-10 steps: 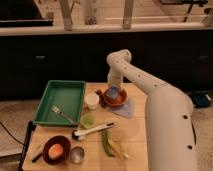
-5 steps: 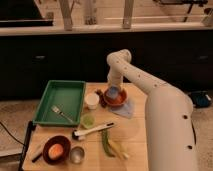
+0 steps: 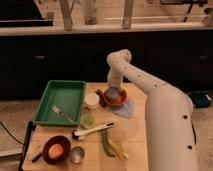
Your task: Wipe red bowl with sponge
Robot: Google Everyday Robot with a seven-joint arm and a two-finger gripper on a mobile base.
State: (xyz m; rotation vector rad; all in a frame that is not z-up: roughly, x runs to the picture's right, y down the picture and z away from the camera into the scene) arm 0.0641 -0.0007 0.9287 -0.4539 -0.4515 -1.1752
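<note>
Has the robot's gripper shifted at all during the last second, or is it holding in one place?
No. The gripper is over the red bowl, right beside the white cup, the same as in both earlier pictures.

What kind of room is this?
Probably a robot lab: a dark partition under a frame rail, and a table with a cup and a fork. The gripper is at the red bowl.
</note>
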